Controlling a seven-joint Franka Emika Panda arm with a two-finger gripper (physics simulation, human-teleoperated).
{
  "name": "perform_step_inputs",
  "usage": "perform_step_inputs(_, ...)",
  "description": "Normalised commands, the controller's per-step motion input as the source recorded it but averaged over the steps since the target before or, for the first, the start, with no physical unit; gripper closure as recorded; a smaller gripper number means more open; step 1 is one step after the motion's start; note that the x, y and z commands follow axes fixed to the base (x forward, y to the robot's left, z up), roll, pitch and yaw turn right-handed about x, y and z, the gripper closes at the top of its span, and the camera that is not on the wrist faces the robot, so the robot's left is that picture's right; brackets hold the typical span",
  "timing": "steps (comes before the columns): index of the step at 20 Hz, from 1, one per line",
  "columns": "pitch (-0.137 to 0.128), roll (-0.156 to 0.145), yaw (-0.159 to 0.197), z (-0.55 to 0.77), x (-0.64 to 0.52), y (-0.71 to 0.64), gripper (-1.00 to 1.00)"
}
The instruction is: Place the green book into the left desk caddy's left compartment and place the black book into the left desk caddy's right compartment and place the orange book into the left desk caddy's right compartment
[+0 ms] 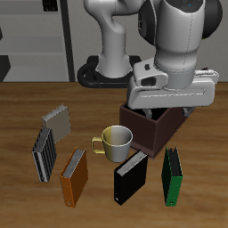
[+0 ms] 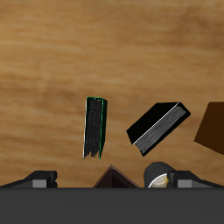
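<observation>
The green book [image 1: 172, 175] [image 2: 95, 128] stands upright near the table's front edge, with the black book [image 1: 131, 176] [image 2: 158, 128] beside it. The orange book [image 1: 74, 175] [image 2: 213, 127] stands farther along the same row. The dark maroon left desk caddy [image 1: 150, 127] [image 2: 112, 178] sits behind the books, its top largely hidden by my hand, so its compartments do not show. My gripper [image 1: 166, 110] [image 2: 112, 182] hangs over the caddy, open, its fingers [image 2: 40, 179] wide apart and holding nothing.
A cream mug [image 1: 117, 141] [image 2: 157, 175] stands next to the caddy, between it and the black book. A grey-and-black striped book [image 1: 44, 151] and a small grey book [image 1: 56, 118] lie beyond the orange book.
</observation>
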Motion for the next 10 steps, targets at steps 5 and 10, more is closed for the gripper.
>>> perform_step_inputs(5, 0.01, -0.001, -0.003, -0.18, 0.22, 0.12, -1.0)
perform_step_inputs(10, 0.003, 0.008, -0.003, -0.3, 0.19, 0.14, -1.0)
